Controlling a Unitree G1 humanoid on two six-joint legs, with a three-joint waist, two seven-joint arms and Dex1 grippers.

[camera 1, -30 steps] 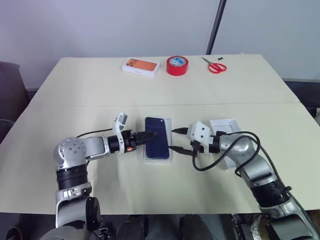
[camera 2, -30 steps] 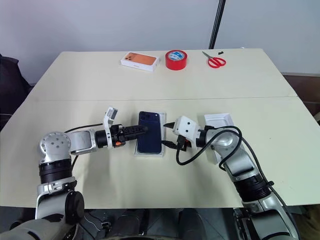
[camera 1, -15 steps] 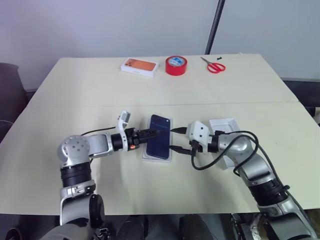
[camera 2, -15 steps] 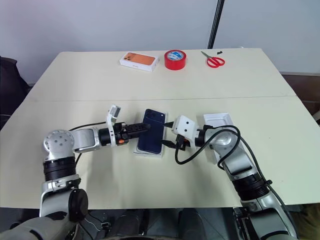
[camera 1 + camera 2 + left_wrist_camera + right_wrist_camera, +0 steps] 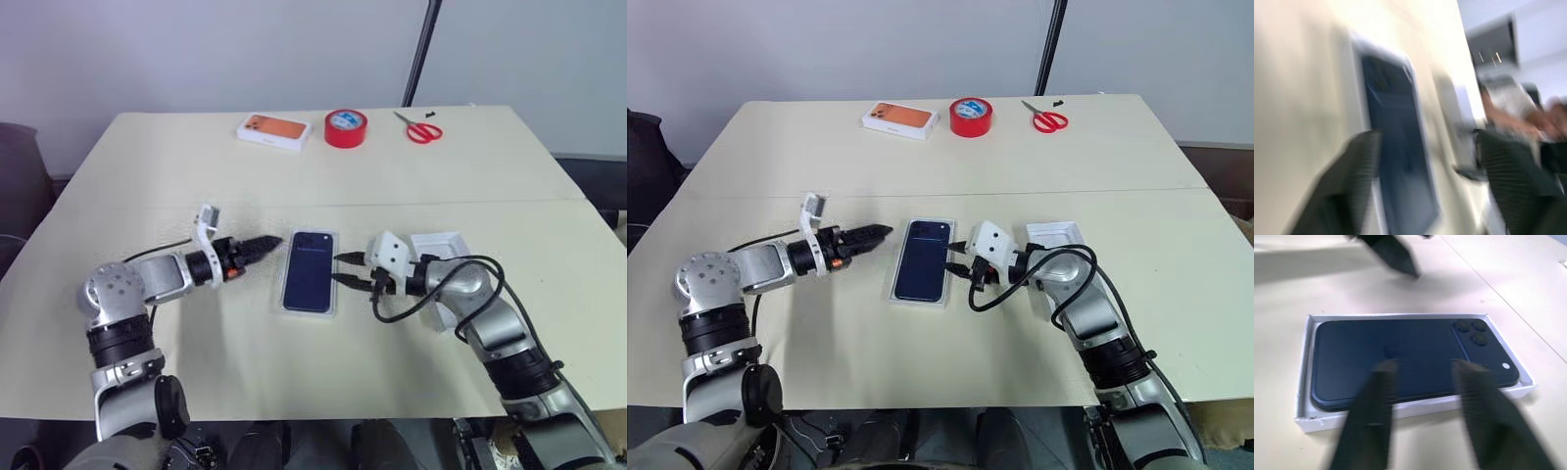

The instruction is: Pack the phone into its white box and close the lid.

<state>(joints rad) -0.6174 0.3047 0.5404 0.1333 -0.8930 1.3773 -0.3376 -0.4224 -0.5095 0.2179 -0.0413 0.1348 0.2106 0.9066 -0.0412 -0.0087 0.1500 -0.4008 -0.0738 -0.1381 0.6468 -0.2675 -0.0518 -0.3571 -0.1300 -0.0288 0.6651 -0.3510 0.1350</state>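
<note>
The dark blue phone (image 5: 309, 269) lies flat, camera bump up, inside the white box (image 5: 308, 313) at the middle of the table. My left gripper (image 5: 276, 241) hovers just left of the box's far corner, pointing at it, fingers apart in the left wrist view and holding nothing. At the box's right side my right gripper (image 5: 340, 268) points at the phone, its fingers (image 5: 1371, 416) a little apart over the phone's edge with nothing clasped. The lid (image 5: 441, 243) lies plain white side up behind my right arm, partly hidden.
At the table's far edge sit an orange-topped white box (image 5: 275, 130), a red tape roll (image 5: 347, 128) and red-handled scissors (image 5: 423, 128). A dark pole (image 5: 421, 54) rises behind the table.
My left gripper pulled back to the left, off the phone, and narrowed. The phone went from skewed to lying straight in the box. My right gripper's fingers closed in somewhat.
</note>
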